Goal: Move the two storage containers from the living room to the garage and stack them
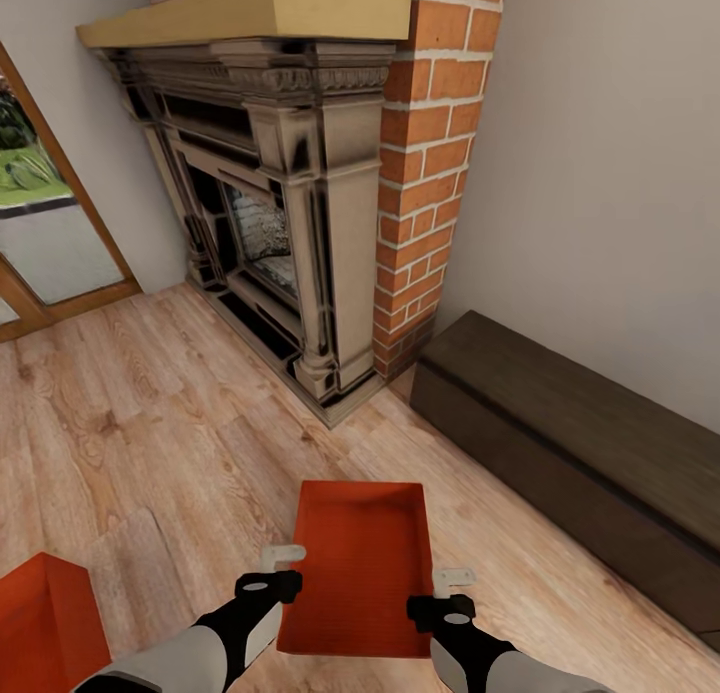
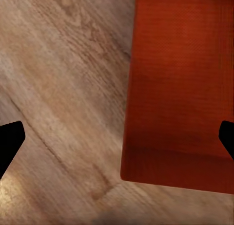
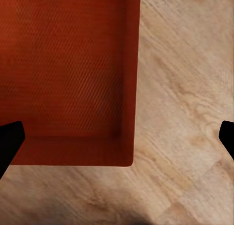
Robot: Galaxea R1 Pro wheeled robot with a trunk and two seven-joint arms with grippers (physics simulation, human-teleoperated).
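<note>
Container: we see one orange-red rectangular storage container lower centre, on the light wood-plank floor.
Claws: left claw and right claw wide, flanking it for a two-sided lift.
Second container: orange-red bin, bottom-left corner.

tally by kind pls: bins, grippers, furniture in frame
Orange-red rectangular storage bins: 2, one between the arms, one at the head view's lower left
Grippers: 2, left, right
Furniture: 2, brick fireplace, dark wooden bench
Total: 6
</note>
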